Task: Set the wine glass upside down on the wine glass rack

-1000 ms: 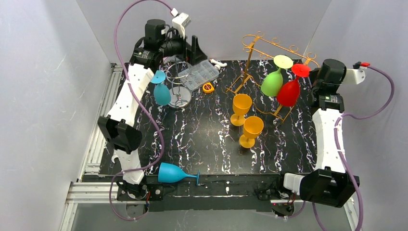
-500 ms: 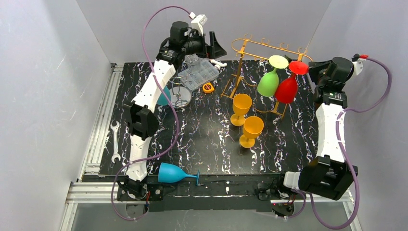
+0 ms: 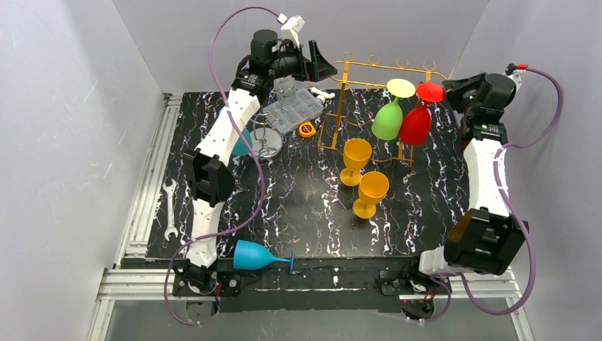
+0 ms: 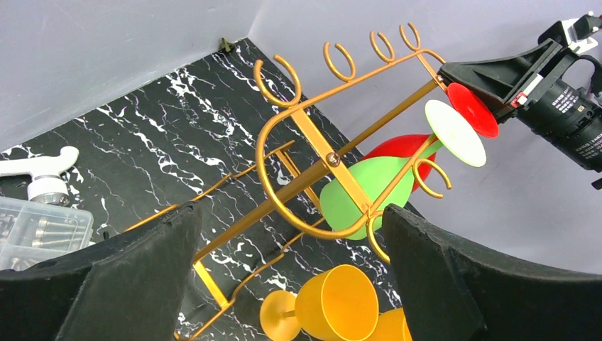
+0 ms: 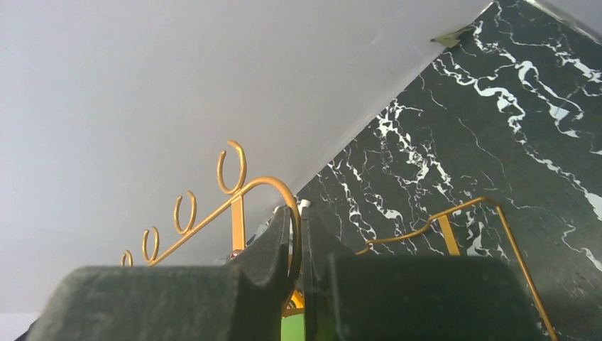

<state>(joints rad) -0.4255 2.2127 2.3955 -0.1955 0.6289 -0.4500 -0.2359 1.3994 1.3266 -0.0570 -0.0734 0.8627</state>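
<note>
The gold wire wine glass rack (image 3: 365, 71) stands at the back of the table, with a green wine glass (image 3: 387, 119) and a red one (image 3: 414, 125) hanging upside down from it. My right gripper (image 3: 449, 85) is shut on the wire loop (image 5: 292, 206) at the rack's right end. At the left end my left gripper (image 3: 323, 69) is open, its fingers (image 4: 426, 263) straddling the end loop (image 4: 312, 224) without touching it. Two orange glasses (image 3: 356, 160) (image 3: 371, 193) stand upright mid-table. A blue glass (image 3: 255, 256) lies on its side at the near edge.
Another blue glass (image 3: 241, 141) is partly hidden behind the left arm, beside a wire stand (image 3: 266, 141). A clear parts box (image 3: 298, 110) and a yellow tape measure (image 3: 307, 129) lie at the back left. A wrench (image 3: 170, 206) rests on the table at the left.
The left arm swung to the rack's left end. The right gripper has drawn the rack, with both hanging glasses, left and towards the back.
</note>
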